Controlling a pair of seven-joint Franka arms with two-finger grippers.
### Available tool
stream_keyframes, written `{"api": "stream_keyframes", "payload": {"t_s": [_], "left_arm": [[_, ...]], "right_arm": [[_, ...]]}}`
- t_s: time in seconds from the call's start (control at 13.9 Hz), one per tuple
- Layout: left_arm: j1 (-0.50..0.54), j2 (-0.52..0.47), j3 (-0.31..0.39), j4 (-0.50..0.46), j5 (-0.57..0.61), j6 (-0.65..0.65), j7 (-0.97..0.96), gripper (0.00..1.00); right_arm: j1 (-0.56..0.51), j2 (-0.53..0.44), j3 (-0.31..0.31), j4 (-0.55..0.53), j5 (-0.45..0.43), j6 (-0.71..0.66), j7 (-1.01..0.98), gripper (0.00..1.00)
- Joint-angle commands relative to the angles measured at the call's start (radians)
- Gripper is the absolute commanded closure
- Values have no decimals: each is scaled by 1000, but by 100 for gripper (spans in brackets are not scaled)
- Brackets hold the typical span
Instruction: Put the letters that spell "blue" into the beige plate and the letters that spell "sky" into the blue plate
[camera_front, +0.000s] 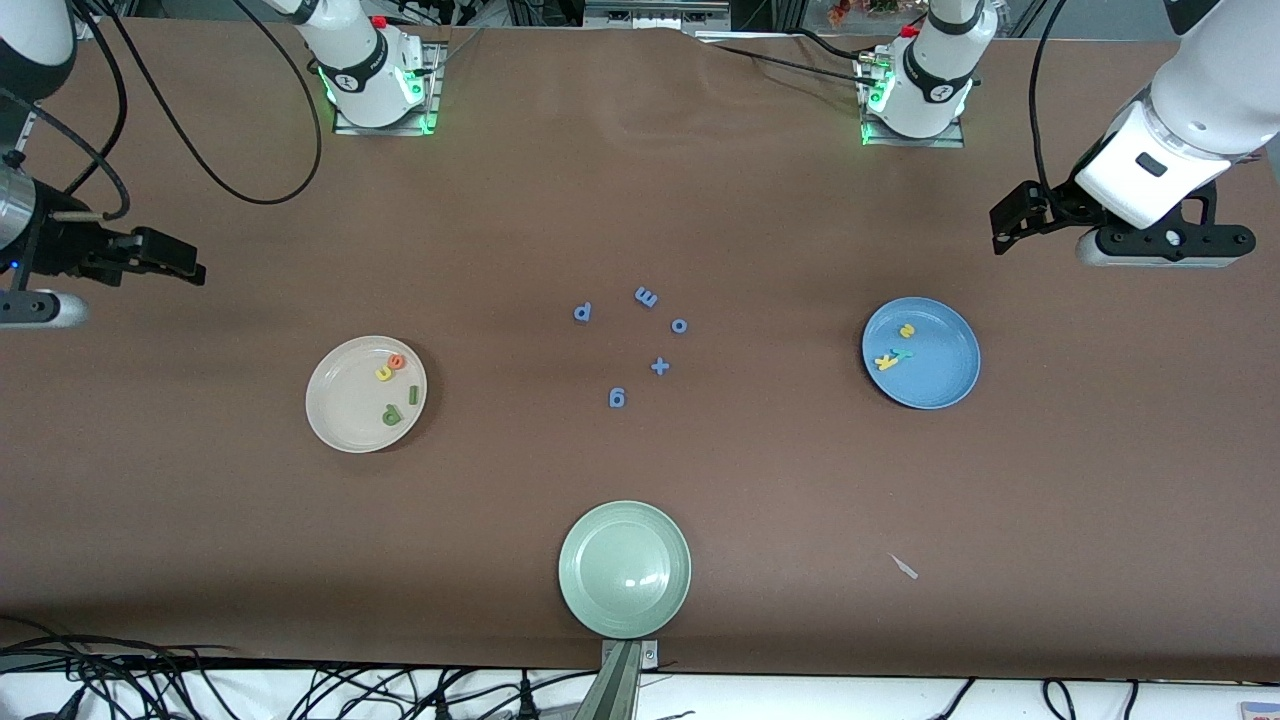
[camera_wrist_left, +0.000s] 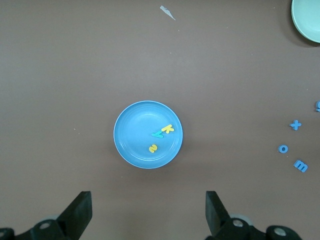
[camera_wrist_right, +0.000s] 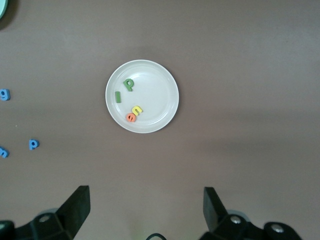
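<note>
Right now both arms are raised at the table's ends, each with its fingers spread wide and nothing between them. The left gripper (camera_wrist_left: 147, 212) hangs over bare table near the blue plate (camera_front: 945, 385), and the right gripper (camera_wrist_right: 145, 210) hangs over bare table near the beige plate (camera_front: 345, 415).

On the beige plate lie the orange "e" (camera_front: 397, 361), touching the yellow "u" (camera_front: 383, 373), with the dark green "l" (camera_front: 413, 394) and the green "b" (camera_front: 391, 414) a little nearer the front camera. On the blue plate lie the yellow "s" (camera_front: 907, 330), the yellow "k" (camera_front: 886, 362) and the teal "y" (camera_front: 903, 353), the last two overlapping.

Between the plates, on the brown table (camera_front: 200, 520), sit loose blue foam pieces reading "p" (camera_front: 582, 312), "m" (camera_front: 646, 297), "o" (camera_front: 679, 325), "+" (camera_front: 659, 366) and "g" (camera_front: 617, 398). A pale green plate (camera_front: 625, 568) sits nearest the front camera, with a small white scrap (camera_front: 904, 566) toward the left arm's end.
</note>
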Motion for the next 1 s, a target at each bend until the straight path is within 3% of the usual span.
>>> {"api": "stream_keyframes", "payload": {"t_s": [0.0,0.29,0.93], "left_arm": [[-4,-10,2,6,-12,-16,8,0],[-4,-9,2,6,-12,-16,8,0],[-4,-10,-6,6,-12,-16,8,0]], "right_arm": [[-37,-79,51,-91,-35,20,15,0],[-39,-122,51,-111,-36,12,12,0],[-37,-113,45,-91,-33,17,-5,0]]}}
